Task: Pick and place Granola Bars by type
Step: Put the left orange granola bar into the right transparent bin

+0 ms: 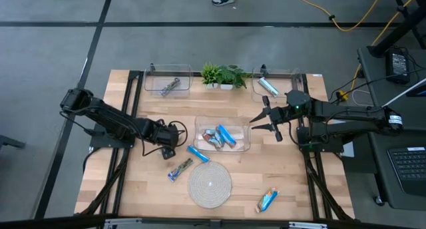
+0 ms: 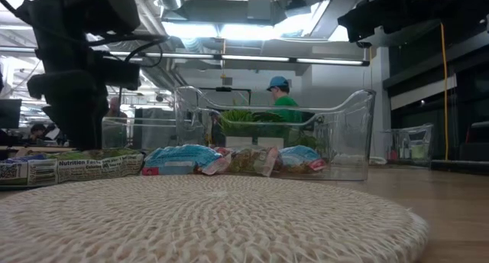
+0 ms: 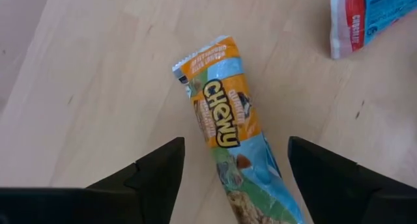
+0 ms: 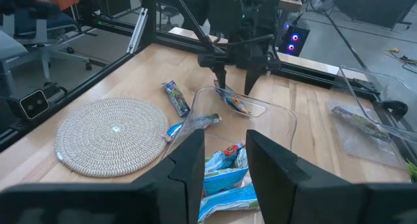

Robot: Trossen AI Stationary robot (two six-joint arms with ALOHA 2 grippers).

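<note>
Woven mat (image 2: 206,217) fills the low view's foreground, and its near edge is cut off.

Left gripper (image 3: 234,165): jaws released, fingers (image 3: 156,172) spread on either side of an orange-and-blue "Chewy" bar (image 3: 228,126) lying flat on the table (image 3: 85,87). That bar's long axis runs forward between the fingers; its near end passes out of the wrist picture. A second, blue-and-red wrapper (image 3: 365,15) is cut off at the picture's corner. In the high view this gripper (image 1: 170,141) sits left of the middle bin (image 1: 222,120), but which loose bar it is over I cannot tell.

Right gripper (image 1: 266,120): jaws released, holding nothing, at the right end of the middle bin.

Bars, high view:
- Several in a heap (image 1: 219,137) inside the middle bin, overlapping; count unclear.
- One blue bar (image 1: 198,154) on the table between the bin and the mat (image 1: 210,184), axis diagonal.
- One dull bar (image 1: 180,169) just left of the mat, axis diagonal, tilted the opposite way.
- One orange-and-blue bar (image 1: 267,200) right of the mat, well apart from the others.
- One blue bar (image 1: 268,86) in the far right bin (image 1: 297,74).
- One dull bar (image 1: 170,86) in the far left bin (image 1: 153,74).

Plant (image 1: 223,75) stands between the far bins. Low view: left arm largely hidden in shadow; a person (image 2: 281,95) shows behind the bin.
</note>
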